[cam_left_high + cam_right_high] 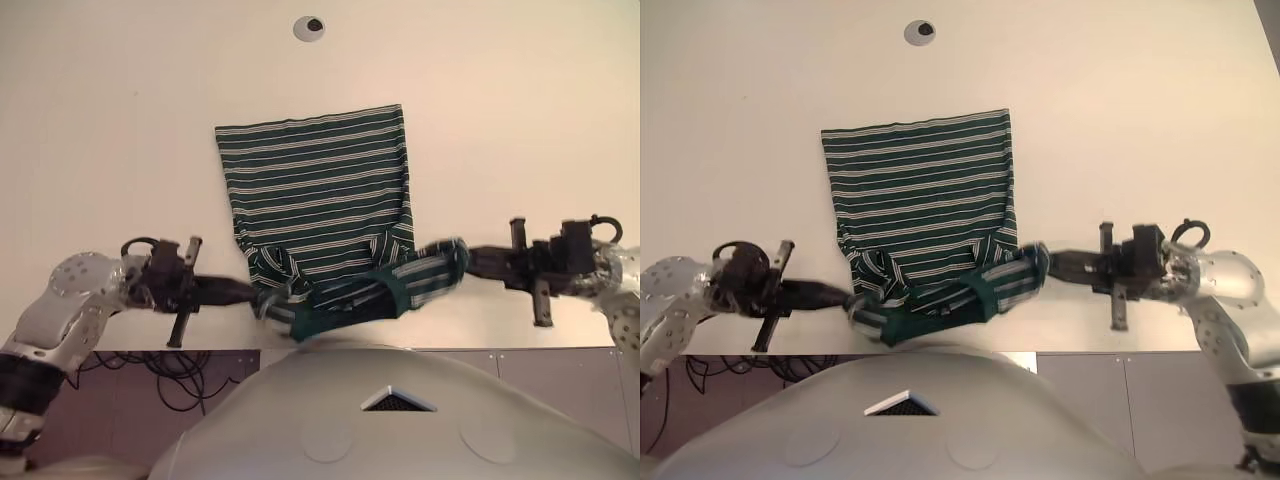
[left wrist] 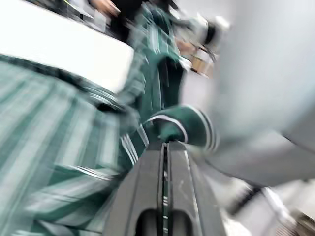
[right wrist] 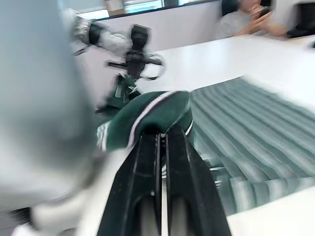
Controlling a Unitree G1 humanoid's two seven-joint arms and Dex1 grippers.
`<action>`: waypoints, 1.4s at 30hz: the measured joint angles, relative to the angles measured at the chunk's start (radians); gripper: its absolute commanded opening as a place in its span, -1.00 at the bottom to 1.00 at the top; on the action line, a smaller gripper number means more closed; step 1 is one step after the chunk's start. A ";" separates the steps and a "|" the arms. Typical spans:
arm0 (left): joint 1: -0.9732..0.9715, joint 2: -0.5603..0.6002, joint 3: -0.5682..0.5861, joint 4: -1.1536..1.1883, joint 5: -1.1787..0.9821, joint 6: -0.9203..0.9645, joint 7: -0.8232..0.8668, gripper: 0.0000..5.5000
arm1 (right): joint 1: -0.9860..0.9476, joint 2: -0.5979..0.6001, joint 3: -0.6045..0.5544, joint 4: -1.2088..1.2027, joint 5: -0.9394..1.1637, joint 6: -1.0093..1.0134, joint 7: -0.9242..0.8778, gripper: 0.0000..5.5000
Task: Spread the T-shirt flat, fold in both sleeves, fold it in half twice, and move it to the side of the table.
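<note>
Green-striped T-shirt at centre frame seemed sleeve-folded; left pincer and right pincer clamped its lower edge, half-folds remaining

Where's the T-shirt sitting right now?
In the eye views the T-shirt lies centred on the table, its near end bunched at the front edge between the left hand and the right hand, both shut on it.
</note>
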 measured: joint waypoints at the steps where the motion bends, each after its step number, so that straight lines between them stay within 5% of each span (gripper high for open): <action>1: -0.046 -0.051 0.029 0.053 0.003 0.012 0.023 -1.00 | -0.063 0.046 0.006 0.036 -0.040 0.017 -0.047 -0.99; 9: -0.259 -0.260 0.169 0.378 0.175 0.031 0.174 -1.00 | -0.376 0.279 0.085 0.260 -0.279 0.156 -0.262 -0.99; 21: -0.460 -0.379 0.259 0.702 0.422 0.025 0.311 -1.00 | -0.707 0.509 0.104 0.688 -0.495 0.171 -0.378 -0.99; 35: -0.575 -0.415 0.333 0.772 0.562 0.074 0.538 -0.34 | -0.869 0.591 0.031 1.078 -0.603 0.030 -0.429 -0.08; 39: -0.521 -0.446 0.332 0.536 0.540 -0.105 0.425 -0.34 | -0.815 0.587 0.095 0.945 -0.705 -0.205 -0.374 -0.02; 42: -0.396 -0.440 0.205 0.353 0.626 -0.267 0.293 -0.34 | -0.782 0.540 0.222 0.934 -0.956 -0.343 -0.476 -0.02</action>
